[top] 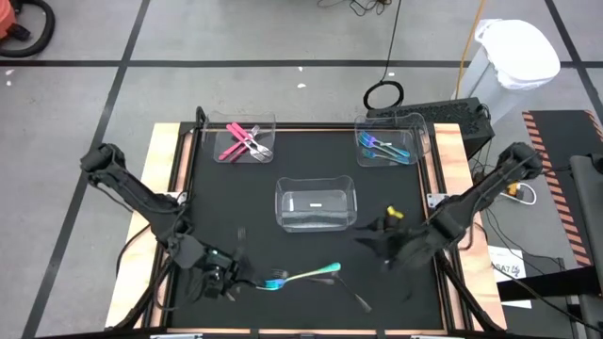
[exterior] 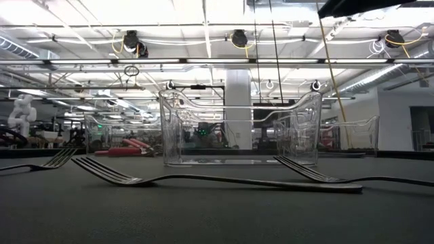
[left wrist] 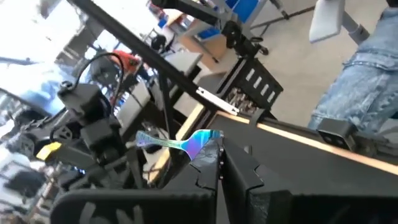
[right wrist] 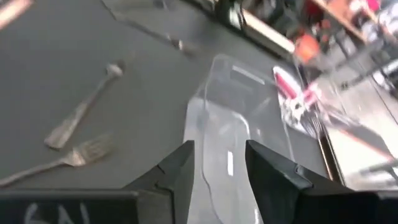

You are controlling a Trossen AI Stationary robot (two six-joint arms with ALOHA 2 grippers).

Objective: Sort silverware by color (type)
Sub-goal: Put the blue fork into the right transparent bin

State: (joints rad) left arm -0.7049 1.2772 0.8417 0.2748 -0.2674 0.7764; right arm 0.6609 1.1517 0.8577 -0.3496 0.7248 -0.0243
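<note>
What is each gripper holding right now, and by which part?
The left gripper is shut on the iridescent blue-teal utensil, gripping one end while the rest sticks out toward the table's middle. The right gripper is open and holds nothing.

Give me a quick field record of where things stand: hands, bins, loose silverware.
left hand: shut on the iridescent teal fork, near table edge
right hand: open, empty, by the centre bin
centre bin: empty
far-left bin: pink silverware
far-right bin: blue-teal silverware
loose: grey forks on the mat
</note>
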